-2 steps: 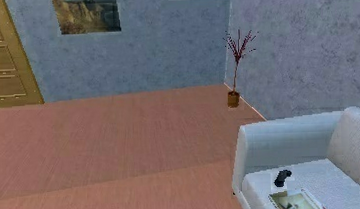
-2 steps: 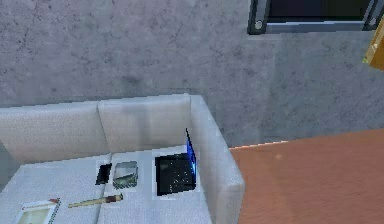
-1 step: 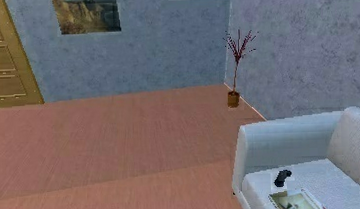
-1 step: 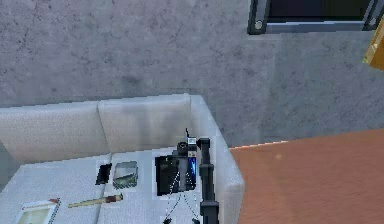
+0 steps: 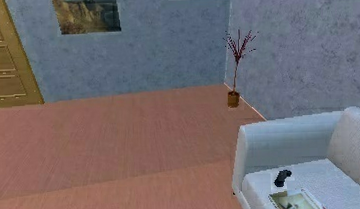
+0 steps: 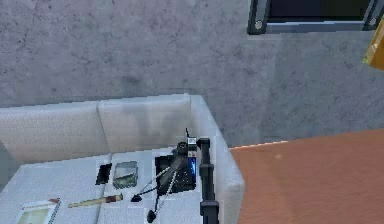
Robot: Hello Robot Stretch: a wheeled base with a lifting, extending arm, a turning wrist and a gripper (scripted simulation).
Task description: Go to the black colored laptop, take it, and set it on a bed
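Note:
On the white sofa's seat (image 6: pixel 70 180) lies a flat black slab (image 6: pixel 166 163), about the shape of a laptop, partly hidden by the arm. The dark arm bar (image 6: pixel 207 190) rises from the bottom edge beside the sofa's armrest. My gripper (image 6: pixel 160 190) has its dark body just left of the bar's top, and its thin fingers slant down-left across the slab and the seat. It holds nothing. The same sofa (image 5: pixel 289 139) shows at the forward view's lower right.
On the seat also lie a grey flat thing (image 6: pixel 125 174), a small black thing (image 6: pixel 103 173), a book (image 6: pixel 36 212) and a thin stick (image 6: pixel 95 202). A potted twig plant (image 5: pixel 234 86) stands in the corner, a wooden door (image 5: pixel 6 59) at left. Wooden floor (image 5: pixel 109 135) lies ahead.

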